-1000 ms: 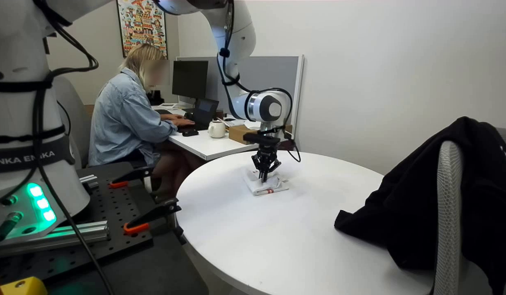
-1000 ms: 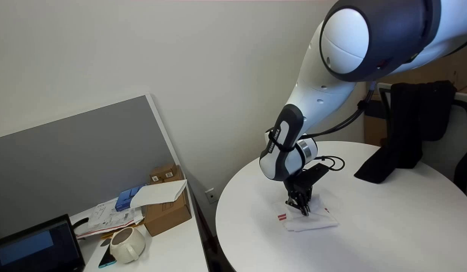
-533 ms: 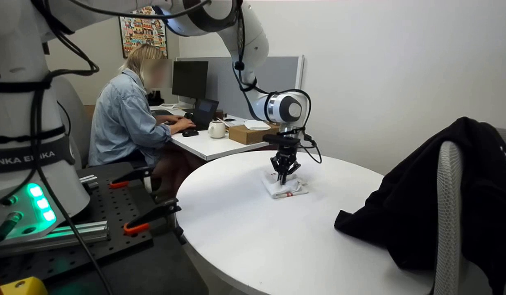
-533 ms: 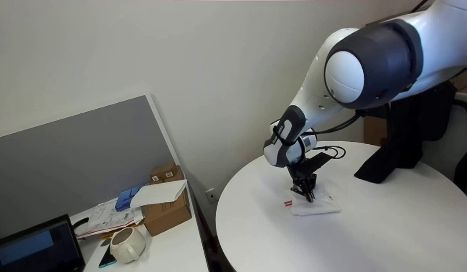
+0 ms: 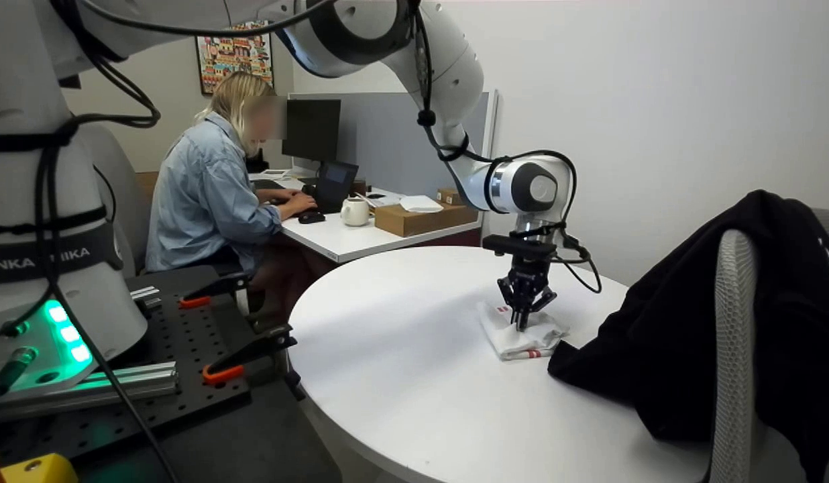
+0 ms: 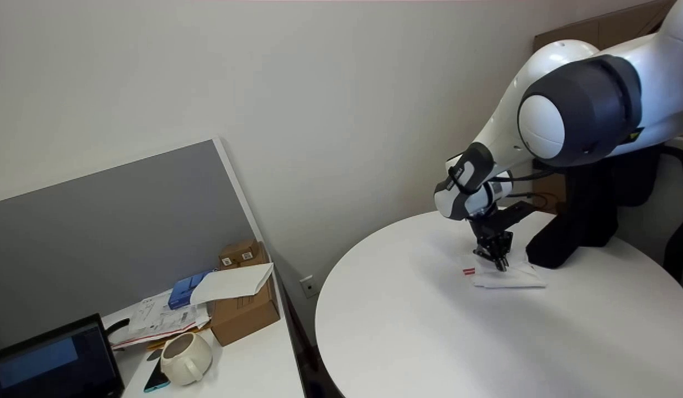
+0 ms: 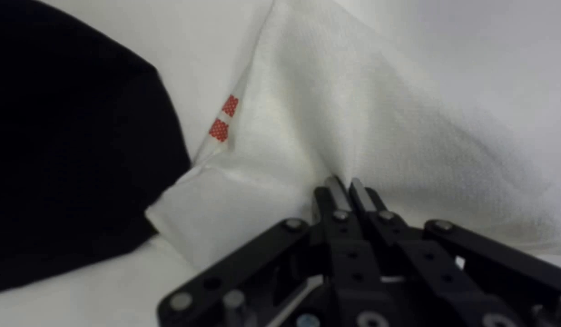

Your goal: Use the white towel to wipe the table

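The white towel (image 5: 512,343), with red stripes near its edges, lies folded on the round white table (image 5: 414,409), toward the side where the dark garment hangs. My gripper (image 5: 520,325) points down at the towel's middle, its fingers shut on a pinch of cloth. In the wrist view, folds of the towel (image 7: 289,136) run in between the fingertips of the gripper (image 7: 345,184). The rest of the cloth is bunched up around them. An exterior view from elsewhere also has the towel (image 6: 510,280) under the gripper (image 6: 502,266).
A black garment (image 5: 662,349) drapes over a chair (image 5: 735,349) and onto the table; in the wrist view its edge (image 7: 167,150) meets the towel's corner. Beyond the table stands a desk (image 5: 341,247) with a mug (image 5: 355,212) and cardboard box (image 5: 424,220), where a person (image 5: 210,181) sits.
The gripper, staying shut, has slid the towel across the tabletop toward the black garment. It moved rightward in both exterior views. The towel now reaches the garment's edge.
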`<act>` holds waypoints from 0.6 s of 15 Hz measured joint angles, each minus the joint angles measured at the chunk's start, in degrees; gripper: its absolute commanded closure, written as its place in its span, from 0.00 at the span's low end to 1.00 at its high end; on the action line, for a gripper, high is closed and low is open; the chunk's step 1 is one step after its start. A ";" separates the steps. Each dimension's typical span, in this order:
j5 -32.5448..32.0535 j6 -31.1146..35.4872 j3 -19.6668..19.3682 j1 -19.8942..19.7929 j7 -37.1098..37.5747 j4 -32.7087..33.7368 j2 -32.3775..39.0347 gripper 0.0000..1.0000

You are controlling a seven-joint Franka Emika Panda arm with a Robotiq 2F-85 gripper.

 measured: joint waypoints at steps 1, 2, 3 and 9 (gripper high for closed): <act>-0.09 0.33 -0.11 -0.80 -0.22 -0.82 -0.16 0.99; -0.18 0.98 -0.11 -1.26 -0.58 -2.07 -0.68 0.99; -0.28 1.88 -0.10 -1.34 -1.04 -4.04 -1.69 0.99; -0.47 5.24 1.67 0.81 -4.56 -19.77 -9.62 0.99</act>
